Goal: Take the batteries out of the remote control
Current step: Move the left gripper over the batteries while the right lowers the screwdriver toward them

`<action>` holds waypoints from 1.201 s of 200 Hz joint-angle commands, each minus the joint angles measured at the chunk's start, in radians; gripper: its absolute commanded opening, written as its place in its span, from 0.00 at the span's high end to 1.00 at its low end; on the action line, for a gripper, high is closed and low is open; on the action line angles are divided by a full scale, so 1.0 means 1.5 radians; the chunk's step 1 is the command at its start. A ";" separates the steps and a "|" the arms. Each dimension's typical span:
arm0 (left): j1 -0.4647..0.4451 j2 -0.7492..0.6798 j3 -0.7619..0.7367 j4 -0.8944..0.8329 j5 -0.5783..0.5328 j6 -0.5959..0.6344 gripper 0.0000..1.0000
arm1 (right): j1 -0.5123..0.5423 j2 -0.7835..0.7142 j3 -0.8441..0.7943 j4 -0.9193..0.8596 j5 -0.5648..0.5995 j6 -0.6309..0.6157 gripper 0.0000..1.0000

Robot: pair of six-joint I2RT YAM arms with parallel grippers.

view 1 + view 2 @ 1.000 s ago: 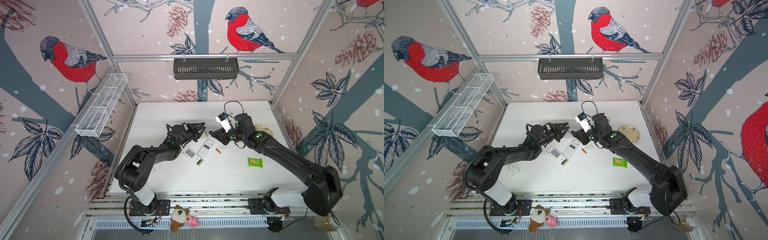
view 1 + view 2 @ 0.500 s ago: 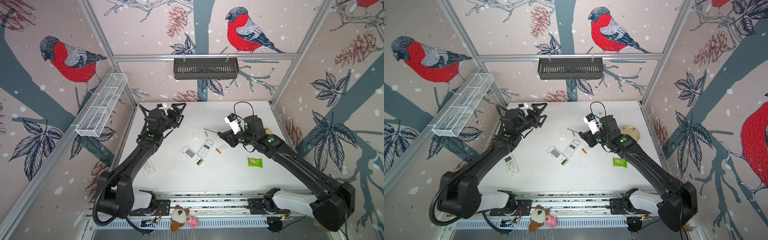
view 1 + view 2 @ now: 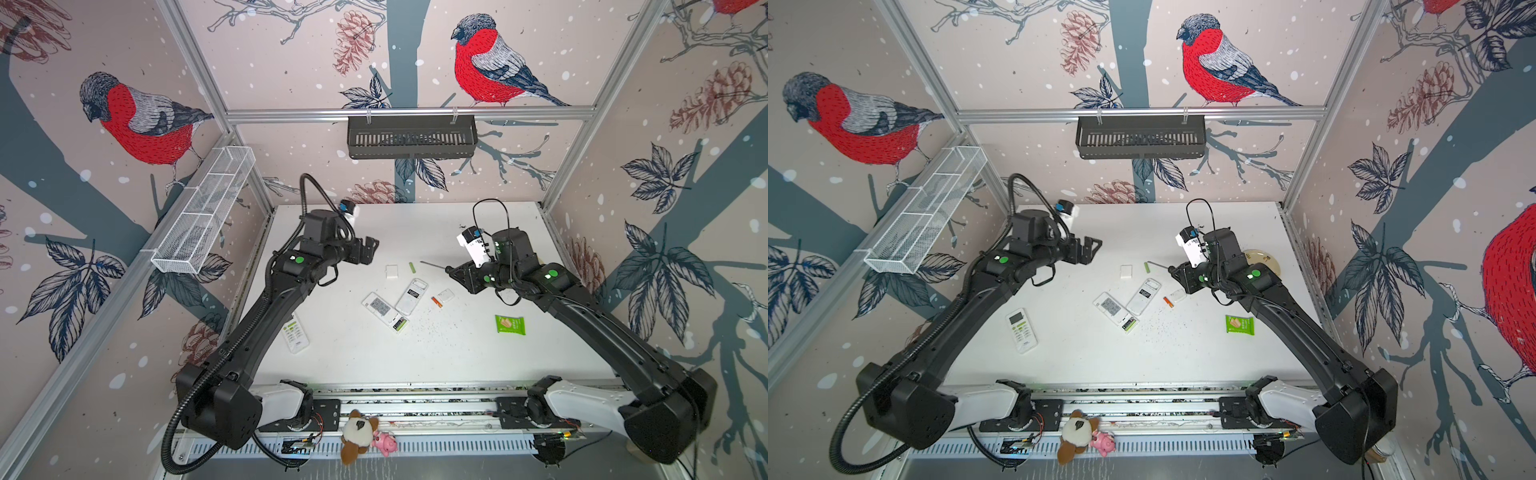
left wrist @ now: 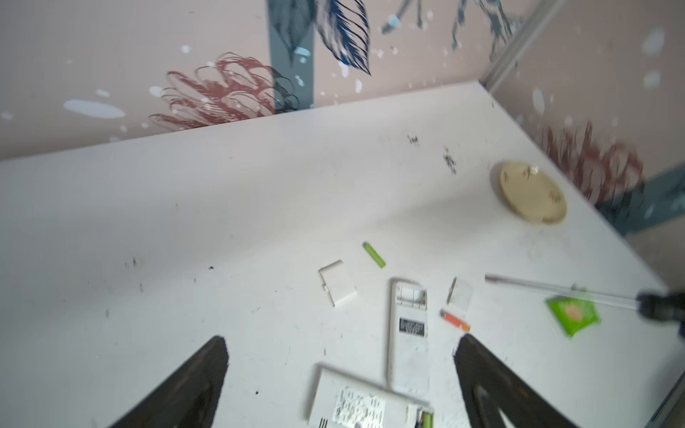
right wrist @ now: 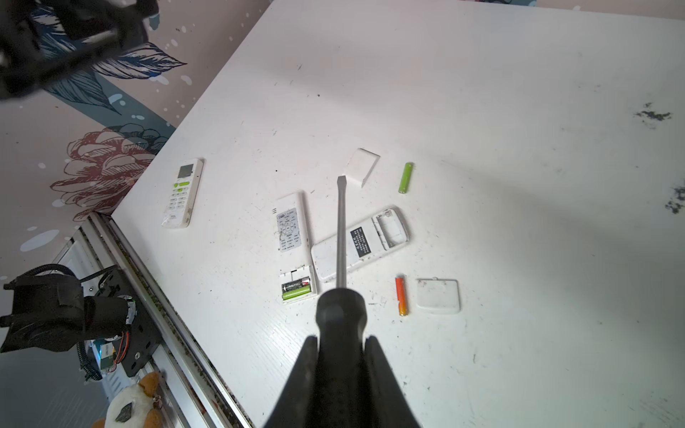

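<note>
The left gripper (image 3: 368, 249) is being held up over the white table (image 3: 353, 361), on the left side near the back. Its jaws are being held wide apart, and nothing is being gripped between them. The same is being shown in the left wrist view (image 4: 341, 341).

The right gripper (image 5: 341, 341) is being squeezed tight around the black handle of a screwdriver (image 5: 341, 229). The thin metal end is being pointed toward the middle of the table.

Four batteries are being shown. A loose green battery (image 5: 406, 178) is being left flat on the table, just beside a small white cover (image 5: 361, 166). An orange battery (image 5: 400, 295) is being left flat too, just beside a second white cover (image 5: 438, 296). A black battery (image 5: 295, 286) and a second green battery (image 5: 296, 294) are being held side by side in the open slot of a long remote (image 5: 293, 237).

Just beside that one, an empty remote (image 5: 359, 244) is being left face down, with its slot open and bare.

A third remote (image 5: 181, 192), with green buttons, is being left well apart from the rest, nearer the left arm. A green packet (image 3: 510, 325) and a tan plate (image 4: 533, 192) are being left on the right side.
</note>
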 commanded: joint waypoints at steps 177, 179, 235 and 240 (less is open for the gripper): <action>-0.251 0.175 -0.170 -0.122 -0.070 0.319 0.98 | -0.067 0.044 0.029 0.004 -0.010 -0.008 0.99; -0.252 0.177 -0.169 -0.122 -0.068 0.318 0.98 | -0.068 0.044 0.029 0.004 -0.008 -0.008 1.00; -0.267 0.225 -0.157 -0.116 -0.059 0.298 1.00 | -0.068 0.023 -0.008 0.011 0.004 0.001 0.99; -0.268 0.226 -0.156 -0.118 -0.058 0.296 1.00 | -0.069 0.021 -0.010 0.011 0.005 0.001 1.00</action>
